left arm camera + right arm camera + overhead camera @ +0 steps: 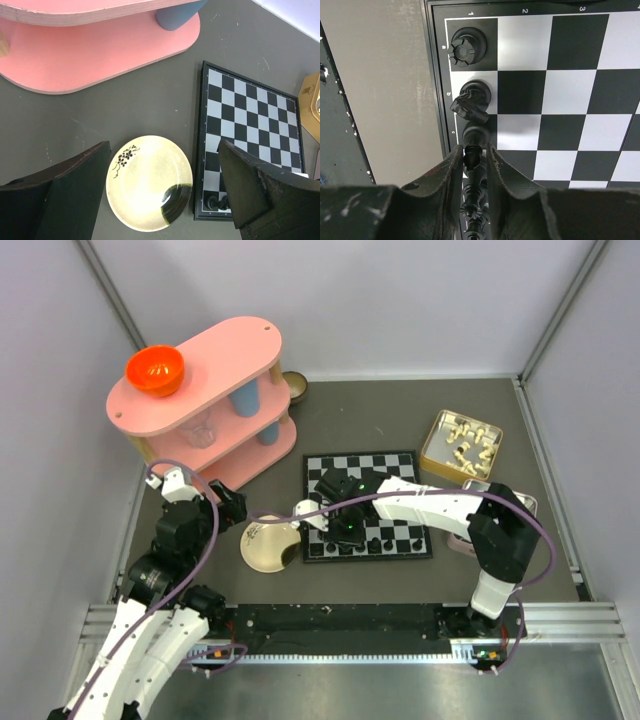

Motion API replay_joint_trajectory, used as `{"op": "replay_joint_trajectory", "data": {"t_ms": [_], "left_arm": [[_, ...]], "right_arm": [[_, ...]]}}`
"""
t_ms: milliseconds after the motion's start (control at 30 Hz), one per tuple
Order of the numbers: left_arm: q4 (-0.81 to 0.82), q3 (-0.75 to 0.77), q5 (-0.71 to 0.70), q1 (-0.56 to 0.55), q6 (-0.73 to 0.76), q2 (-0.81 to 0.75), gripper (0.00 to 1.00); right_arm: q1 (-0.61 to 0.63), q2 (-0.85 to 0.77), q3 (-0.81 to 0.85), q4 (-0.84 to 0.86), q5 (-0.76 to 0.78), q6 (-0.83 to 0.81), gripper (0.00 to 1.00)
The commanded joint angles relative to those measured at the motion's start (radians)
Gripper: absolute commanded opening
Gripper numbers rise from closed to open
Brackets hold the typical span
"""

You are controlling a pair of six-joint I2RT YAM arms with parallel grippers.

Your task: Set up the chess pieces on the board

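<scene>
3 black chess pieces stand in a line from the corner of the board: rook on the corner square, knight beside it, bishop next. each is upright on its own square.

the bishop sits upright between the fingers of the right gripper, on the third square of the row. a crowned piece shows just behind it, under the wrist. the jaws flank the bishop narrowly. cannot tell from the wrist view whether the pads press it or stand just clear of it.

judgement: placement step, piece about down on its square, release due. the fingers lie across the row, 1 on either side of the piece, which keeps them off the knight.

left gripper hangs with jaws wide apart, holding nothing, beside the cream plate, near the pink shelf. it is parked off the squares, likely to leave the right arm room.

risk: tipping the neighbours on withdrawal, since the pieces stand close.
</scene>
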Motion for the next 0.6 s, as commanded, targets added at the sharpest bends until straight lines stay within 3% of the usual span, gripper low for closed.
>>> {"op": "replay_joint_trajectory", "data": {"t_ms": [0,300,433,567], "left_arm": [[0.006,0.008,-0.015,0.003,0.0,-0.014,0.93],[-0.006,0.014,-0.016,0.004,-0.003,-0.026,0.93],[-0.008,0.027,-0.007,0.004,0.007,-0.046,0.93],[0.026,0.033,-0.004,0.004,0.015,-0.104,0.98]], "right_arm": [[0.018,-0.01,0.0,-0.002,-0.011,0.009,0.25],[0.018,-0.022,0.043,-0.011,-0.027,0.048,0.32],[0.013,-0.05,0.08,-0.037,-0.031,0.06,0.46],[-0.022,-0.08,0.132,-0.086,-0.068,0.061,0.5]]}}
